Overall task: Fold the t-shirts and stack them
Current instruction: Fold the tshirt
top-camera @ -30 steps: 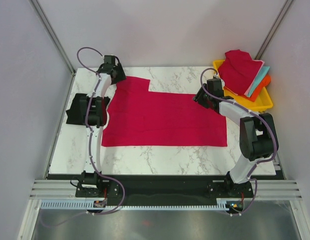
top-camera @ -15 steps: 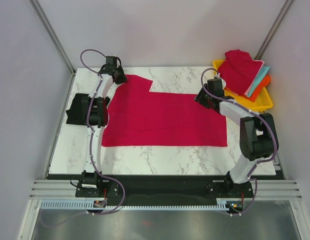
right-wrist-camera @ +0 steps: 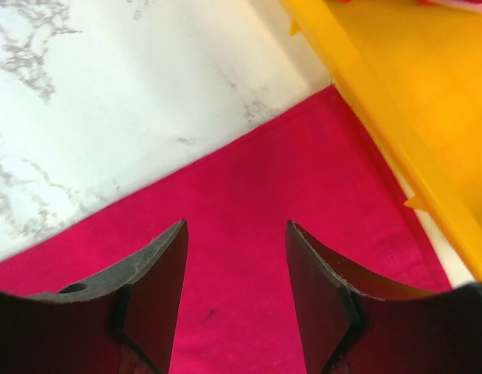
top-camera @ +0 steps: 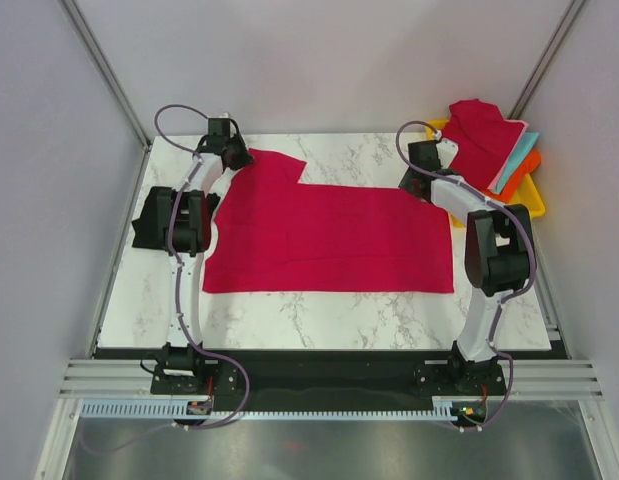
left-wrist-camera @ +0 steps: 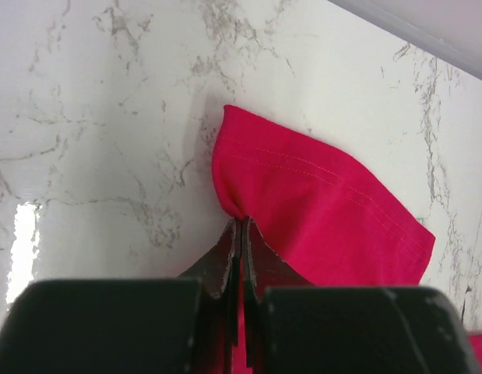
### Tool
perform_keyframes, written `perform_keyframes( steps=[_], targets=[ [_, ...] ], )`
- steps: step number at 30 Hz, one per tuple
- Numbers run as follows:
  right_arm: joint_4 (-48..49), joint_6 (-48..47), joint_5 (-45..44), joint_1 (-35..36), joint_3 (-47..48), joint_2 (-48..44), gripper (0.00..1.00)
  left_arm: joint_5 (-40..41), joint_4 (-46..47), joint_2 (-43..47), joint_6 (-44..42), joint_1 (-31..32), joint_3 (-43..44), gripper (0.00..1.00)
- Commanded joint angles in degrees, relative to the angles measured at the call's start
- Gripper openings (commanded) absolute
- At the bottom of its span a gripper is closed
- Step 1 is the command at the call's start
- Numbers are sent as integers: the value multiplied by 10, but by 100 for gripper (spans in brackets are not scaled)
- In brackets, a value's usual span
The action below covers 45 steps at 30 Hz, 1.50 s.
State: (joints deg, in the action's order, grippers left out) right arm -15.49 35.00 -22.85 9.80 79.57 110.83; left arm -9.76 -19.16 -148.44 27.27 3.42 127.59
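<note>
A crimson t-shirt (top-camera: 329, 235) lies spread flat on the marble table, one sleeve (left-wrist-camera: 318, 210) pointing to the far left corner. My left gripper (top-camera: 239, 158) (left-wrist-camera: 241, 222) is shut on that sleeve's edge, the cloth bunched at its tips. Over the shirt's far right corner (right-wrist-camera: 303, 156) my right gripper (top-camera: 421, 180) (right-wrist-camera: 235, 226) hangs open, with nothing between its fingers. More t-shirts are piled in the yellow tray: crimson (top-camera: 479, 140) on top, with teal (top-camera: 517, 160) and orange (top-camera: 527, 172) below it. A black t-shirt (top-camera: 147, 222) lies at the table's left edge.
The yellow tray (top-camera: 519, 207) (right-wrist-camera: 396, 117) stands at the far right corner, its rim right beside the shirt's corner and my right gripper. Bare marble (top-camera: 319, 315) runs along the near edge, in front of the shirt. Grey walls close in the table.
My left gripper has closed on the sleeve edge. The right arm has swung back toward the far right corner by the tray, and its jaws have spread wider.
</note>
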Motion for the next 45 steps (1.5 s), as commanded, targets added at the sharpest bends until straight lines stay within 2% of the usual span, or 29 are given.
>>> perform_keyframes(
  steps=[1, 5, 12, 23, 29, 42, 45],
  targets=[
    [-41, -20, -65, -1, 50, 32, 62, 0, 33, 45, 38, -15, -14, 2],
    [-67, -28, -86, -2, 98, 92, 63, 13, 34, 53, 63, -26, -36, 2],
    [-85, -30, -101, -3, 165, 139, 63, 31, 67, 85, 61, -51, -88, 2],
    [-86, -14, -104, -19, 180, 154, 64, 54, 70, 112, 67, -75, -117, 2],
    [-86, -14, -96, -23, 208, 181, 64, 19, 74, 94, 73, -77, -96, 2],
    [-98, -15, -58, -44, 295, 252, 64, 8, 84, 72, 83, -76, -83, 2],
    [-115, -14, -48, -46, 320, 272, 61, 11, 85, 70, 79, -76, -82, 2]
  ],
)
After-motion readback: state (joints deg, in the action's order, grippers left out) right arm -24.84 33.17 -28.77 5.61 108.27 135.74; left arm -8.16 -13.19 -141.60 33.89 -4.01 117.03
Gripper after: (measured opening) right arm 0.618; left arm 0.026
